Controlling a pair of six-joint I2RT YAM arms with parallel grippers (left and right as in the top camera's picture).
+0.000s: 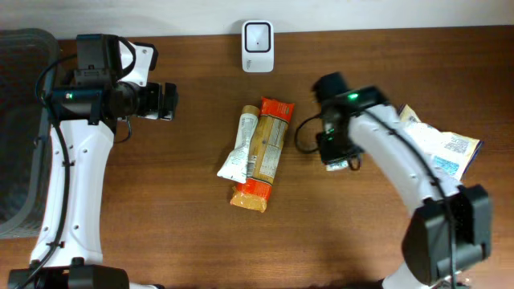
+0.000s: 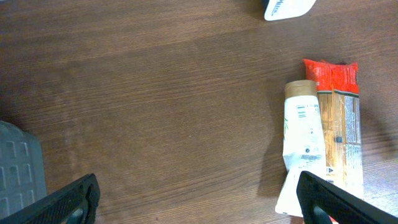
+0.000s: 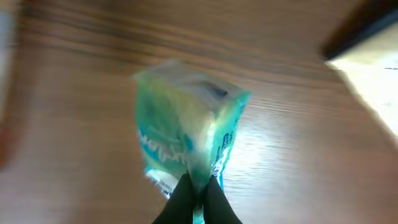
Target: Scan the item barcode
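Overhead, your left gripper [image 1: 169, 101] hangs at the left, fingers wide apart, holding nothing. In the middle a white tube [image 1: 239, 146] and an orange packet [image 1: 266, 152] lie side by side, touching. The white scanner [image 1: 258, 36] sits at the far edge above them. Right of those two, your right gripper [image 3: 198, 186] is pinched tight on a teal packet [image 3: 186, 127]. The grab looks done. Next, let it go onto the table.
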